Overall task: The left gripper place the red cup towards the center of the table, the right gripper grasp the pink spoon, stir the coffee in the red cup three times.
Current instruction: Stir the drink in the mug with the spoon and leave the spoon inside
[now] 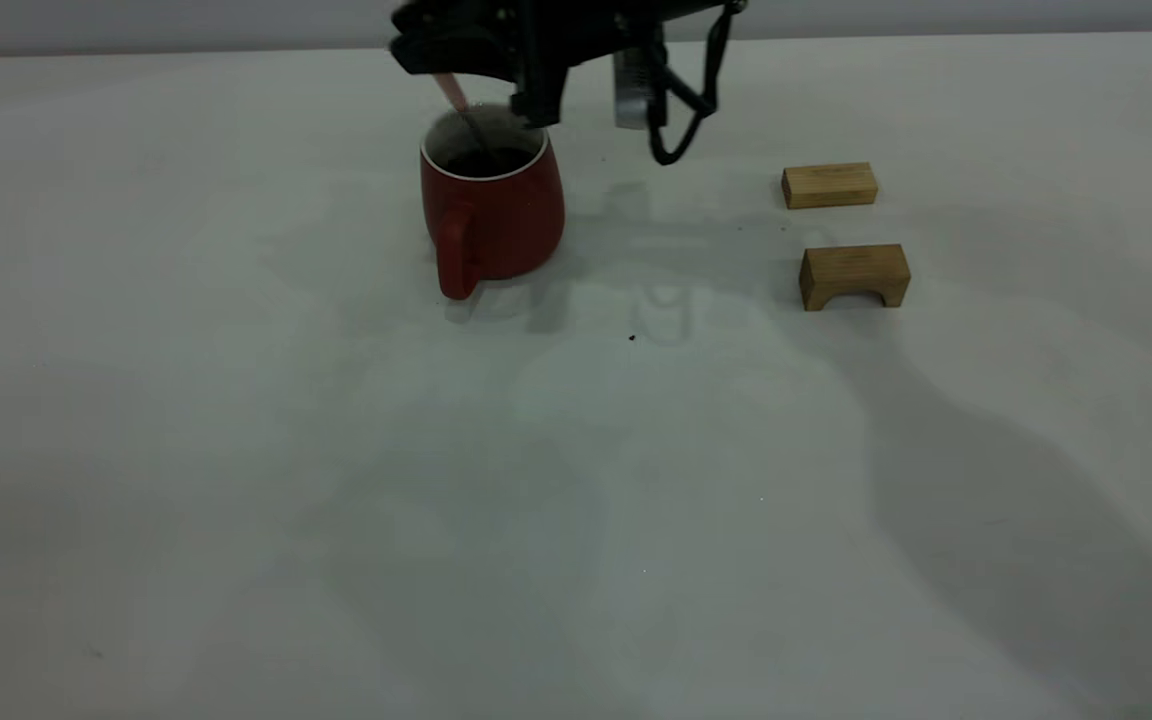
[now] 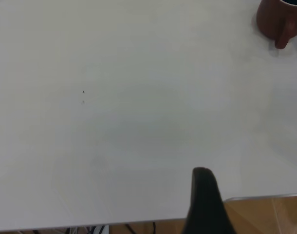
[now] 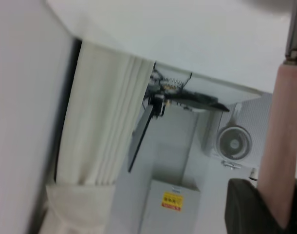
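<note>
While the right gripper [image 1: 481,75] hangs just above the cup [image 1: 492,208] at the far middle of the tabletop [image 1: 576,480], it holds the spoon [image 1: 466,115] by its pink handle, clamped between its fingers. In the right wrist view the handle [image 3: 285,146] runs close past the camera into one dark finger [image 3: 250,207]. The spoon tilts, its grey stem going down into the coffee [image 1: 484,160], with the bowl hidden below the surface. This looks like the stirring step.

Several things could go wrong from here. If the gripper sweeps too wide, the stem could strike the cup wall and push or tip the cup, since nothing steadies it. A fast circle might slop coffee over the white rim. The slim handle could also twist in the grip if the bowl drags on the bottom.

The cup is dark red, wider at the base, with a speckled pale inside and a loop handle turned toward the near left. It stands upright, well left of two tan wooden blocks [image 1: 829,185] on the right.

The left gripper [image 2: 207,204] is parked far from the cup, near the tabletop's edge. Only one dark finger shows in the left wrist view, so one cannot tell how it is set.
</note>
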